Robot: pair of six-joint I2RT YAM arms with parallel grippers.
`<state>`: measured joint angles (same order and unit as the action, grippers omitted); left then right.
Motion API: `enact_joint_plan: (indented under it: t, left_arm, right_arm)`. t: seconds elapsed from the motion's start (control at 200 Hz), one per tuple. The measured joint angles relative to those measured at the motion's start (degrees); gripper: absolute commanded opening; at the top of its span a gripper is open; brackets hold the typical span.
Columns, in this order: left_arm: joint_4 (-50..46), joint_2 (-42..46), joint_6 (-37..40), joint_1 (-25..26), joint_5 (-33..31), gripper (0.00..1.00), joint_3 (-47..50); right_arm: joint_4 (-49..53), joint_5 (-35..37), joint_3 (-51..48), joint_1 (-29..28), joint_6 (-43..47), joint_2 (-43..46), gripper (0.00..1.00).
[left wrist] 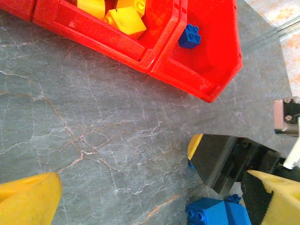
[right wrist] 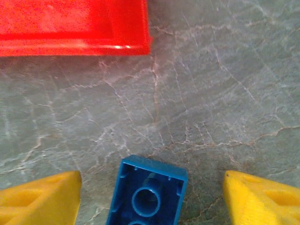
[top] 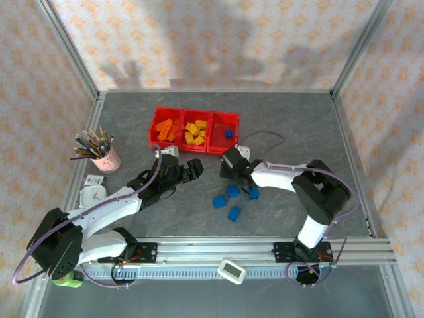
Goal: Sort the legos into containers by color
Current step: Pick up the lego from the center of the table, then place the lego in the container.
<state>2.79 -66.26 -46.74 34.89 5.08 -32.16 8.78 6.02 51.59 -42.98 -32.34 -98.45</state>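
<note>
A grey, marble-veined counter [top: 298, 126] spreads beneath the left claw [top: 192, 169] and the right claw [top: 228, 171], edged by aluminium rails [top: 218, 91], while beyond and to either side of them rise pale walls [top: 218, 33] papered with small orange motifs, the far one crossed by soft shadows [top: 126, 73].

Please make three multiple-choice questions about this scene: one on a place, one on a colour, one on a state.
1. The lone blue brick in the red tray lies in which bin? A left B middle C right
2. The bricks in the middle bin are? A yellow B green C blue
3. The right arm's fingers are? A shut on a brick B open around a blue brick C shut, empty
C: it sits alone in the right-hand bin. A: a yellow pile shows there. B: gaps show on both sides of the brick.
</note>
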Motion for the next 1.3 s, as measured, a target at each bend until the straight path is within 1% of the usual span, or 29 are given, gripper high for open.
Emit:
enact_joint_plan:
  t: [0.34, 0.485, 0.566, 0.696, 0.911, 1.116, 1.296]
  left_arm:
    - [0.15, -2.45, 0.07, 0.0, 0.04, 0.99, -0.02]
    - [0.11, -2.89, 0.07, 0.0, 0.04, 0.99, -0.02]
    - [0.11, -2.89, 0.09, 0.0, 0.04, 0.99, -0.04]
    - [-0.07, -2.89, 0.28, 0.0, 0.02, 0.99, -0.48]
    - [-2.14, -1.77, 2.62, 0.0, -1.03, 0.99, -2.97]
    - [-4.04, -0.48, 5.95, -1.14, -2.64, 0.99, -5.57]
    - [-4.94, -0.07, 7.89, -3.65, -3.23, 0.99, -7.56]
  right_arm:
    - [-1.01, 0.2, 0.13, 0.02, 1.09, -1.09, 0.49]
    - [-1.77, -1.01, 0.17, -0.17, 2.29, -1.09, 0.39]
    - [-1.77, -1.29, 0.42, -0.17, 2.71, -1.09, 0.35]
    - [-1.6, -1.33, 1.55, -0.17, 3.69, -1.07, 0.32]
    - [0.81, -1.2, 5.99, -0.15, 6.34, 0.44, 0.32]
    - [2.51, -0.02, 14.08, 0.61, 9.92, 0.44, 0.33]
    - [3.21, 0.07, 22.64, 3.17, 12.79, -4.48, 0.34]
